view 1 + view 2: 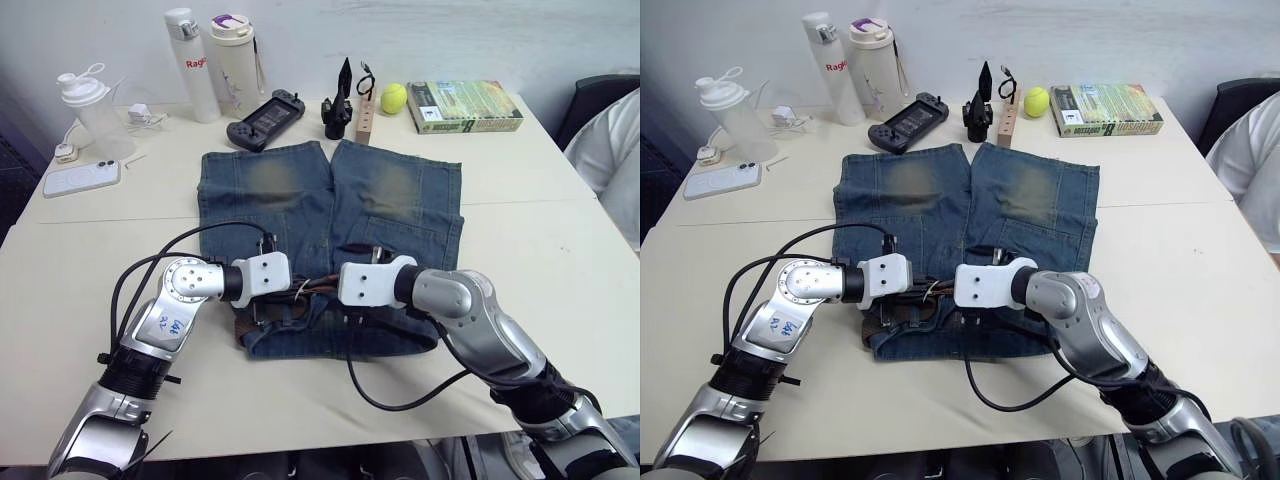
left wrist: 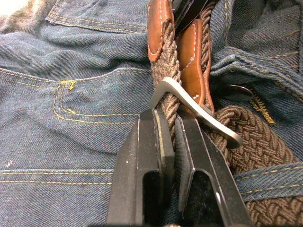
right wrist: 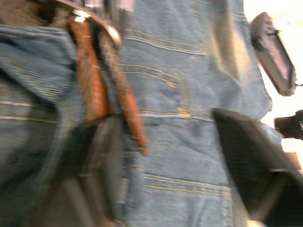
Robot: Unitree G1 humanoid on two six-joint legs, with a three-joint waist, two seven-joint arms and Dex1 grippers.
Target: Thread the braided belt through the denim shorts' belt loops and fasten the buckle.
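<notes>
Both grippers meet over the waistband of the denim shorts (image 1: 330,215), which lie flat on a white table (image 1: 520,210). Left gripper (image 2: 171,137) has its black fingers pinched on the braided belt (image 2: 168,101) just below the silver buckle (image 2: 199,111). Right gripper (image 3: 189,161) has its fingers spread wide, one beside the belt's brown leather end.

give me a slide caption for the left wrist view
Left fingers pinch the braided belt beside its buckle over the denim shorts.
</notes>
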